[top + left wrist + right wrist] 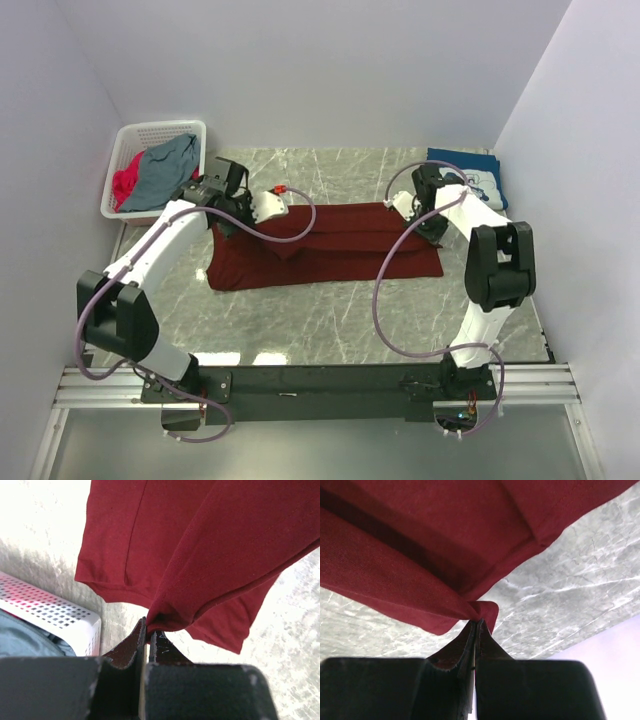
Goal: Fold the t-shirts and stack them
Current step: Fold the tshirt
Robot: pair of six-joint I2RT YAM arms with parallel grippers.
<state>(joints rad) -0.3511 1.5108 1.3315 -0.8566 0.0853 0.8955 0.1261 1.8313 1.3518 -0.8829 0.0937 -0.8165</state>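
At the far left corner of the table, a white basket holds a pink shirt and a grey-blue shirt. The left gripper and the right gripper each pinch an end of the dark-red shirt mid-table. The right arm half hides the navy shirt at the far right corner.

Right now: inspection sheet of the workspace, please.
Surface: grey veined marble table.
Job's things: maroon shirt mid-table, creased lengthwise; navy shirt folded, far right; grey-blue shirt and pink shirt in the basket.
Clutter: white basket, far left.
Grippers: left gripper shut on the maroon shirt; right gripper likewise.
Cables: purple cables loop along both arms; the left one hangs over the maroon shirt.
Surroundings: plain walls on three sides.
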